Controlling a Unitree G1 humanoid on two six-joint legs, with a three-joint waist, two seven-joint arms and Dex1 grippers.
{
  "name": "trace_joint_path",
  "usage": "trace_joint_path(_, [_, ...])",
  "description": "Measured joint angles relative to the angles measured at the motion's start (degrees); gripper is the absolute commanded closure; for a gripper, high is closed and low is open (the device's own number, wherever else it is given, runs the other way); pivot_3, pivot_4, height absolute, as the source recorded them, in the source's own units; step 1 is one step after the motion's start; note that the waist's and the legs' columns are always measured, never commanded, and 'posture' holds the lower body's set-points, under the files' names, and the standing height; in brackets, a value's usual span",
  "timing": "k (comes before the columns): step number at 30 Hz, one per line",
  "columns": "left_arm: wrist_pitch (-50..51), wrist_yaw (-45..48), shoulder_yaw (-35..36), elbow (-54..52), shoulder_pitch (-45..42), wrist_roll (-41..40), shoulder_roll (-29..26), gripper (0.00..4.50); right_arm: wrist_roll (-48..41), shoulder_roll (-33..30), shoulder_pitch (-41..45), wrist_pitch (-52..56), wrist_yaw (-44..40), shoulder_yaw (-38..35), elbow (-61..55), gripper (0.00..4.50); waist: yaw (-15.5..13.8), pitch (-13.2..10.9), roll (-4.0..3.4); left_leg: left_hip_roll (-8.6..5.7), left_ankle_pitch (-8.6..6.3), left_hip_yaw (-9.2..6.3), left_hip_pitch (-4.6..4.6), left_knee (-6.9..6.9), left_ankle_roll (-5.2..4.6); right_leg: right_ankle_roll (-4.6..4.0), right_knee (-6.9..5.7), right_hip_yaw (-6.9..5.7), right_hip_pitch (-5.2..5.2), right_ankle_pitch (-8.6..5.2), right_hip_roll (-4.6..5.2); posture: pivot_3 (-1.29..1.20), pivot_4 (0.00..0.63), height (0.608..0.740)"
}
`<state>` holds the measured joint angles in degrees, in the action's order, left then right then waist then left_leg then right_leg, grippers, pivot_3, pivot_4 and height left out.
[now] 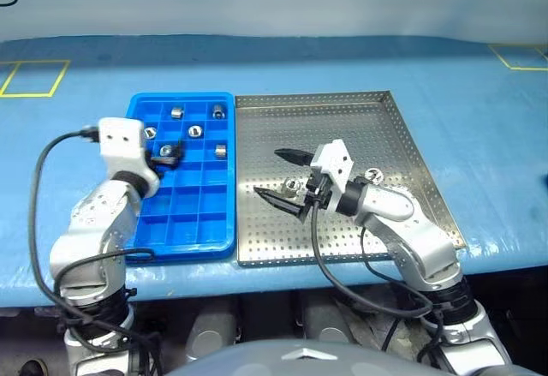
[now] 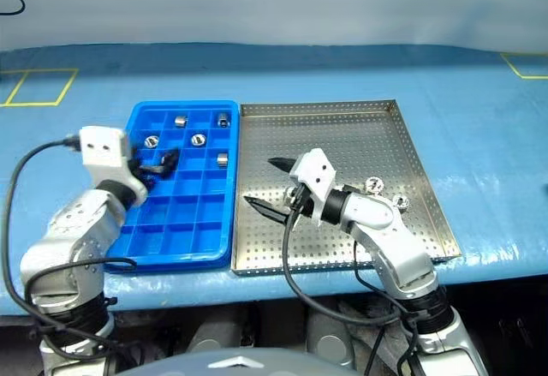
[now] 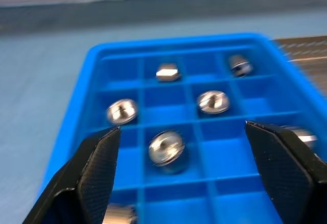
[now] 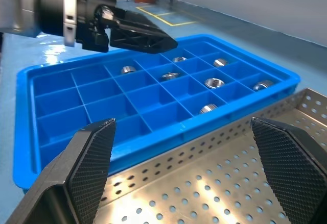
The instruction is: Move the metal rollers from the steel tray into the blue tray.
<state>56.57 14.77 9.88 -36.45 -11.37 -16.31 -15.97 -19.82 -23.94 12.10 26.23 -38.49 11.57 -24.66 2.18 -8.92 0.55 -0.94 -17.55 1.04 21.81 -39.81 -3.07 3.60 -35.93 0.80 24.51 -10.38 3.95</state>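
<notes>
- Rollers [image 2: 385,194]: three lie on the steel tray [image 2: 342,128], at its right side, just beyond the right arm.
- Right gripper [image 1: 284,177] hovers over the steel tray's middle, fingers spread wide, holding nothing.
- Left gripper [image 1: 169,154] hangs over the blue tray [image 1: 184,239], jaws parted and empty.
- Seven more rollers sit in separate compartments in the blue tray's far half.

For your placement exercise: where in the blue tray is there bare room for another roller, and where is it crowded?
Blue tray: compartments nearest the robot are bare. Its far end is crowded: rollers and the open left gripper.
</notes>
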Motion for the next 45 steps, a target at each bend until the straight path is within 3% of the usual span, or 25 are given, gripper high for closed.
trace_joint_path(6, [-4.7, 6.9, -17.2, 2.8, -0.5, -0.3, -3.3, 0.24, 4.9, -4.4, -2.7, 0.7, 4.7, -4.1, 0.4, 0.00, 1.0, 0.0, -0.02, 0.03, 0.00, 0.09, -0.01, 0.02, -0.01, -0.24, -0.01, 0.06, 0.02, -0.15, -0.33, -0.22, 0.150, 0.740])
trace_joint_path(9, [-7.6, 8.3, -21.9, 7.1, -0.2, 1.7, -5.1, 0.24, 6.3, -5.5, -4.7, 1.8, 6.9, -6.3, 0.5, 0.00, 2.0, 0.0, -0.03, 0.10, -0.12, 0.12, -0.01, 0.02, -0.25, -0.27, -0.02, 0.09, 0.02, -0.17, -0.42, -0.24, 0.150, 0.740])
trace_joint_path(20, [-17.3, 11.4, -26.2, 16.1, -0.1, 4.4, -4.1, 0.24, 7.1, -4.6, -6.7, 2.7, 8.9, -6.9, -0.6, 0.00, 3.6, 0.0, -0.04, 0.11, -0.13, 0.17, -0.02, -0.07, -0.35, -0.19, -0.02, 0.11, 0.00, -0.14, -0.45, -0.27, 0.150, 0.740])
trace_joint_path(34, [-15.6, 11.3, -29.8, 26.3, -8.2, 9.0, -1.0, 0.24, 7.7, -3.7, -6.7, 2.6, 9.0, -6.9, -0.7, 0.00, 5.6, 0.0, -0.05, 0.09, -0.14, 0.17, -0.02, -0.08, -0.38, 0.14, -0.01, 0.14, 0.00, 0.04, -0.48, -0.29, 0.150, 0.740])
trace_joint_path(38, [-14.1, 10.8, -30.5, 27.6, -8.8, 9.7, -0.5, 1.10, 7.9, -3.5, -6.7, 2.5, 9.0, -6.9, -0.7, 0.00, 6.1, 0.0, -0.05, 0.10, -0.15, 0.17, -0.02, -0.08, -0.39, 0.15, -0.01, 0.15, 0.01, 0.05, -0.47, -0.29, 0.150, 0.740])
trace_joint_path(40, [-13.7, 10.8, -30.5, 27.6, -8.8, 9.7, -0.3, 1.78, 8.0, -3.3, -6.7, 2.5, 9.4, -6.9, -0.7, 0.00, 6.2, 0.0, -0.05, 0.10, -0.15, 0.17, -0.02, -0.08, -0.39, 0.16, -0.01, 0.15, 0.01, 0.05, -0.46, -0.29, 0.150, 0.740])
trace_joint_path(45, [-13.1, 11.3, -30.5, 27.4, -8.8, 9.6, -0.5, 1.78, 8.0, -3.2, -6.7, 2.4, 9.8, -6.9, -0.7, 0.00, 6.4, 0.0, -0.05, 0.10, -0.14, 0.17, -0.02, -0.08, -0.38, 0.16, -0.02, 0.16, 0.01, 0.05, -0.46, -0.29, 0.150, 0.740])
